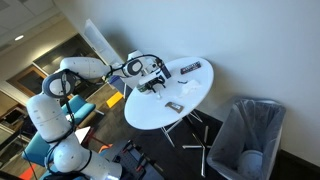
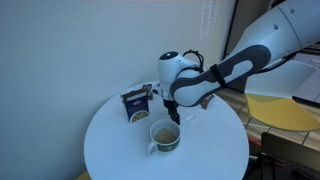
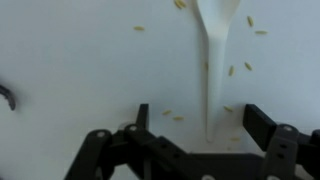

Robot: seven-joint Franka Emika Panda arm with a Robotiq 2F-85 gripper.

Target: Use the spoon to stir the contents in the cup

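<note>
Where the wrist view looks down on the white table (image 3: pixel 80 60), we see a white spoon (image 3: pixel 212 60) lying flat. Its bowl is at the top edge and its thin handle runs down toward the gripper (image 3: pixel 196 112). The jaws are spread wide, and the end of the handle lies between them, touching neither as far as we can tell. Small tan grains (image 3: pixel 232 70) are scattered on the table around the spoon.

In an exterior view the cup (image 2: pixel 165 135) stands near the middle of the round table (image 2: pixel 110 140), with pale contents inside it. The gripper (image 2: pixel 175 115) hangs low just behind the cup's rim; we cannot tell whether the two touch. A dark packet (image 2: pixel 135 103) stands just behind the cup, to one side.

In an exterior view from higher up, the arm (image 1: pixel 95 68) reaches over the table (image 1: pixel 150 112) with the gripper (image 1: pixel 150 82) near the middle of the tabletop. We cannot pick out the cup with certainty there. A bin (image 1: pixel 250 130) stands on the floor beside the table.
</note>
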